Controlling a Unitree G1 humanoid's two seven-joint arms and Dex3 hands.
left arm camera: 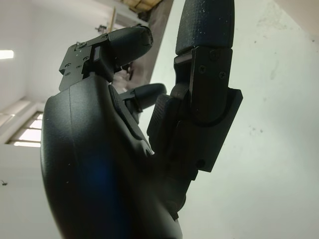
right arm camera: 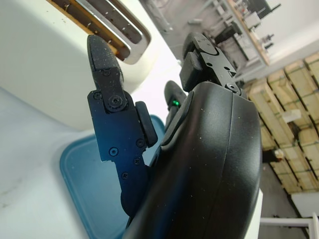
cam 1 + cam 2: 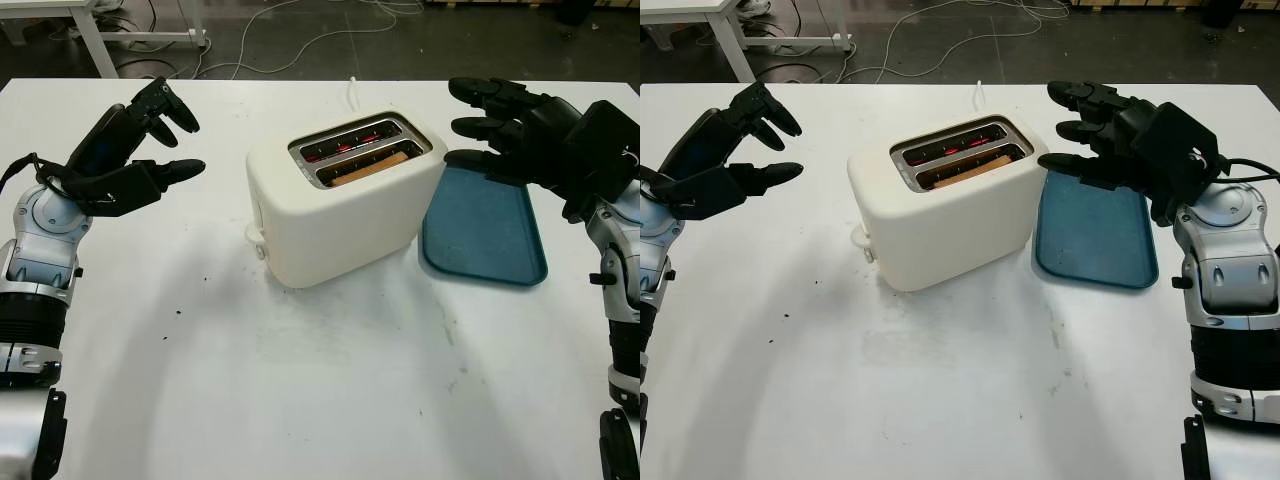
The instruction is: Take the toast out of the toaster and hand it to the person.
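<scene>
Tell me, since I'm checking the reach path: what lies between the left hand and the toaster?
Nothing: bare white table separates the open left hand from the toaster, shown in both eye views.

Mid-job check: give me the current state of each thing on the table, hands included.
toaster: upright, far slot glowing red.
toast: down in the near slot, not yet pulled out.
blue tray: flat beside the toaster, nothing on it.
left hand: open, raised over the table, apart from the toaster.
right hand: open, above the tray, close to the toaster's top corner.
</scene>
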